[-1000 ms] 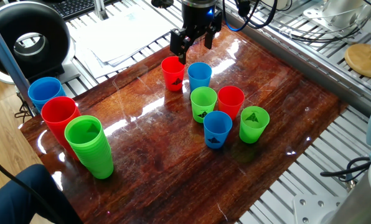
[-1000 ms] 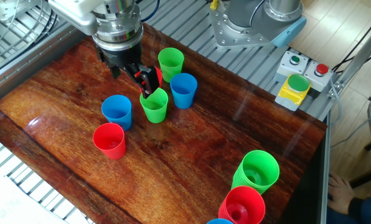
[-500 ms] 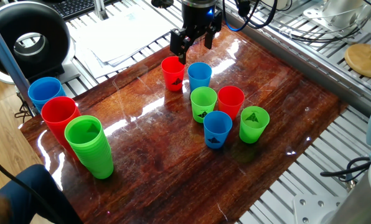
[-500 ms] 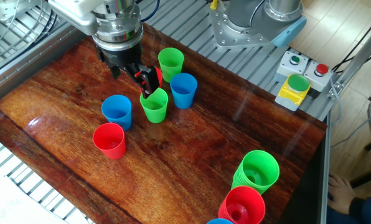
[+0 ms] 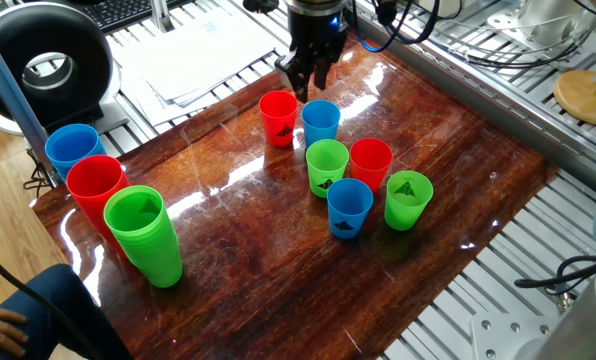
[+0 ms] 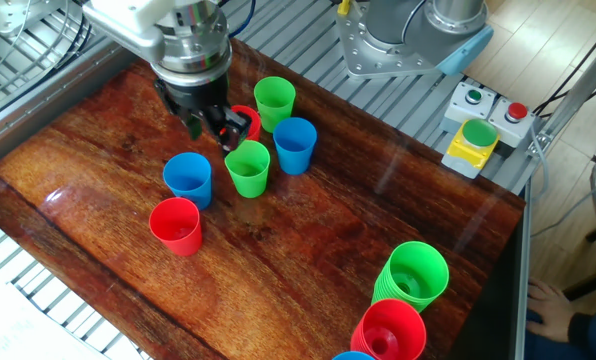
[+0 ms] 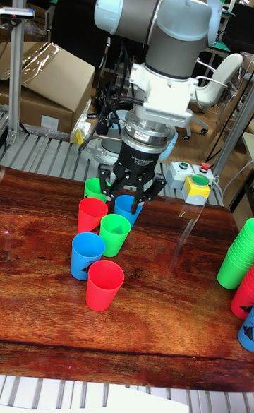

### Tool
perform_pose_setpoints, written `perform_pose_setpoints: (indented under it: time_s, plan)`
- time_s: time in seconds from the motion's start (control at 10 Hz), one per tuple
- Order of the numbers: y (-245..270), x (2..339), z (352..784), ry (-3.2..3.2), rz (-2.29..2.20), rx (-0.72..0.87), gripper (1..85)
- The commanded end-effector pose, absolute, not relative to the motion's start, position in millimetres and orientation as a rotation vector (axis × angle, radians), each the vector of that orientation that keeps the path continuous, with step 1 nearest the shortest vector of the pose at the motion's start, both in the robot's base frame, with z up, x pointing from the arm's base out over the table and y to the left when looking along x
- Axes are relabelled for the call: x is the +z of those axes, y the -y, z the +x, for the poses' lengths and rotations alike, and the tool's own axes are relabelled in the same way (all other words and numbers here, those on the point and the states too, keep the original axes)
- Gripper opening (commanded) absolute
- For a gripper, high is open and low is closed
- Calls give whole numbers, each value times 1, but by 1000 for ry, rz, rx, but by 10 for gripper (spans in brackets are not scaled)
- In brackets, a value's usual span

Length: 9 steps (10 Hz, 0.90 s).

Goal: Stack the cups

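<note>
Six small cups stand in a cluster on the wooden table [image 5: 228, 260]: red cup [image 5: 278, 118], blue cup [image 5: 320, 122], green cup [image 5: 327, 167], red cup [image 5: 370, 163], blue cup [image 5: 349, 207], green cup [image 5: 408, 199]. None is nested in another. My gripper [image 5: 306, 78] hangs open above the cluster's far side, with nothing between its fingers. In the other fixed view the gripper [image 6: 210, 127] partly hides one red cup [image 6: 244, 119], beside the green cup [image 6: 248, 168]. The tall view shows the gripper [image 7: 125, 202] just over the cups.
Three tall piles of nested cups stand at the table's left end: blue pile [image 5: 73, 150], red pile [image 5: 96, 185], green pile [image 5: 143, 235]. Papers [image 5: 193, 55] lie beyond the table's far edge. A button box [image 6: 473, 120] sits near the robot base.
The gripper has turned about its axis and shifted slightly. Its fingers now appear closer together in one fixed view, and more of the red cup's rim shows in the other. No cup moved.
</note>
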State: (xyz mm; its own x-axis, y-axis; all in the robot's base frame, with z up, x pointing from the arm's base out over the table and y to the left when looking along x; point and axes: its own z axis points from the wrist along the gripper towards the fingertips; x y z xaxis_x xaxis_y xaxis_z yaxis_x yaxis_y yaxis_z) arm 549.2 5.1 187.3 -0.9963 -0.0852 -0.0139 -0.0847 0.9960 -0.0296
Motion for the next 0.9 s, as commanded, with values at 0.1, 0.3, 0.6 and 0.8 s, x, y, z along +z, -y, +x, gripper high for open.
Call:
perform_pose_setpoints:
  time_s: [0.1,0.3,0.6,0.8]
  plan:
    - [-9,186,551,-3115,-117,-26,10]
    - [-5,183,541,-3142,-52,-3,10]
    - [-16,181,496,-3242,57,143,203]
    - [-6,174,480,-3241,28,137,343]
